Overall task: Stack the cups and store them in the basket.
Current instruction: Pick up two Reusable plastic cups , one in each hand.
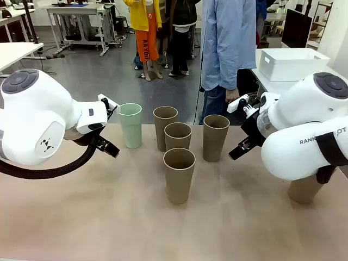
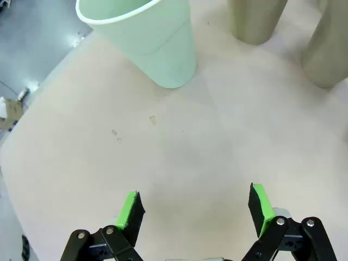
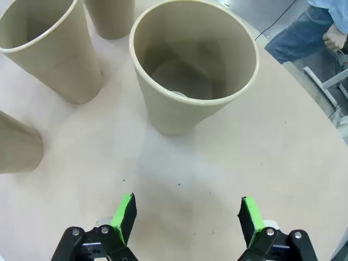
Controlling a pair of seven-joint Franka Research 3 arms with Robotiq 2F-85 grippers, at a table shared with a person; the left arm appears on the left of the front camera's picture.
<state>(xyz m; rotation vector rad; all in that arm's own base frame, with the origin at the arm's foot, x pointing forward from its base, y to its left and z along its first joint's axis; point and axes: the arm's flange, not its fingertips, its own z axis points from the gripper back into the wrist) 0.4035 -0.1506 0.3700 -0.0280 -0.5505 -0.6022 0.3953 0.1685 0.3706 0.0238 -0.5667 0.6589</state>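
Wrist views: left tool (image 2: 196, 204), right tool (image 3: 187, 210) both spread wide, empty.

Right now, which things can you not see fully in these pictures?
- Front view: far-right tan cup, top hidden by the right arm.
- Front view: white basket, floor hidden by its own front wall.
- Left wrist view: mint green cup, rim cut off by the top edge.
- Right wrist view: leftmost tan cup, cut off by the left edge.
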